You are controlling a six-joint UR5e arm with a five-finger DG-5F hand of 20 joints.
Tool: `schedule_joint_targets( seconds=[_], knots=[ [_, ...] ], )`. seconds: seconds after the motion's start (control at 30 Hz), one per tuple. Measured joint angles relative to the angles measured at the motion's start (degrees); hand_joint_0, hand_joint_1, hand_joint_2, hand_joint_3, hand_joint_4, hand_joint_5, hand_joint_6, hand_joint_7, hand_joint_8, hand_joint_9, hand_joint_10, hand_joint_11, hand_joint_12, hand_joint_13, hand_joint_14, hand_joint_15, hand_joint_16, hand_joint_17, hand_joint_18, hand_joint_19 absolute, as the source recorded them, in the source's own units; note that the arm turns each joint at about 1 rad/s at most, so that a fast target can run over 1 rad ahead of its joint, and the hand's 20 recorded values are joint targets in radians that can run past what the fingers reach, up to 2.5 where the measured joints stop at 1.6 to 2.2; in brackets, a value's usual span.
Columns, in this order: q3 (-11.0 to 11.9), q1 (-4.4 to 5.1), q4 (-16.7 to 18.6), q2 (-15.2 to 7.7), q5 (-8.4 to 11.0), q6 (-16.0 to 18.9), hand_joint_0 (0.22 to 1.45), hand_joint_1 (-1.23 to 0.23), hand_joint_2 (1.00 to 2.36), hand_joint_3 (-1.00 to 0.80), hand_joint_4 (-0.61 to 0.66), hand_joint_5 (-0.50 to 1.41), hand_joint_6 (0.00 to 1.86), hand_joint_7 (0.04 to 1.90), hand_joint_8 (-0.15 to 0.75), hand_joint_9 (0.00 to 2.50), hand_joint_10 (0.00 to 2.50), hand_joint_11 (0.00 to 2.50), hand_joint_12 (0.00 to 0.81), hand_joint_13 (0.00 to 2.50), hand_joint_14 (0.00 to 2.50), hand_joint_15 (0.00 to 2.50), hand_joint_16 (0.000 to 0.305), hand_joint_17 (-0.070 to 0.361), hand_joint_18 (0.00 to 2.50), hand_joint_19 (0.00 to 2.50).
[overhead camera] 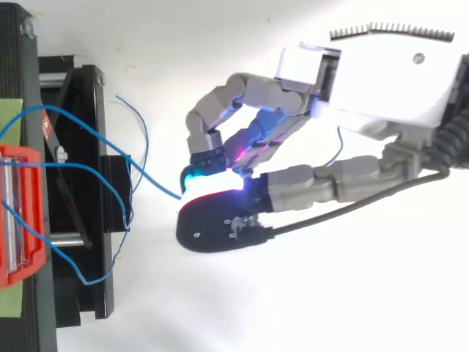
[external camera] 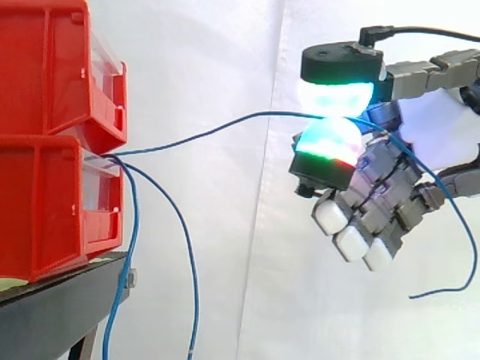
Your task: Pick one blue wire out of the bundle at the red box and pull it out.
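We see open room between the stacked red plastic bins (external camera: 52, 90) on the black metal stand (external camera: 67, 307) and the grey robot hand (external camera: 386, 176), in front of the white curtain (external camera: 225, 45). One thin blue wire (external camera: 225, 122), pinched between the hand's glowing pads (external camera: 334, 90), crosses that gap. Two loose blue wires (external camera: 193, 277) hang just before the bins' front and bar the low way in. Above the stretched wire we find nothing in the way.

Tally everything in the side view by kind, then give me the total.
Red bins: 2, stacked
Blue wires: 3, one pinched in the hand, two hanging down
Black stand: 1
Hand: 1
Total: 7
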Motion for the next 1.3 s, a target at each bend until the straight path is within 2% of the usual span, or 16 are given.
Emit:
schedule_joint_targets(
  seconds=[0.3,0.57,1.3],
  knots=[
    [-0.74,0.14,1.41,-0.34,-0.88,-0.23,0.74,-0.8,1.0,0.1,-0.3,-0.15,1.0,1.26,0.315,1.06,0.01,0.47,0.423,0.96,0.01,0.39,0.052,0.117,0.82,0.41],
    [-0.82,-0.25,1.48,-0.35,-0.78,-0.92,0.74,-0.8,1.0,0.1,-0.29,-0.15,1.0,1.25,0.312,1.07,0.01,0.47,0.426,0.96,0.01,0.39,0.053,0.119,0.83,0.4],
    [-0.84,-0.27,1.54,-0.35,-0.79,-0.98,0.73,-0.81,1.0,0.11,-0.29,-0.14,0.99,1.26,0.316,1.07,0.01,0.47,0.425,0.97,0.01,0.4,0.053,0.119,0.83,0.4]
  ],
)
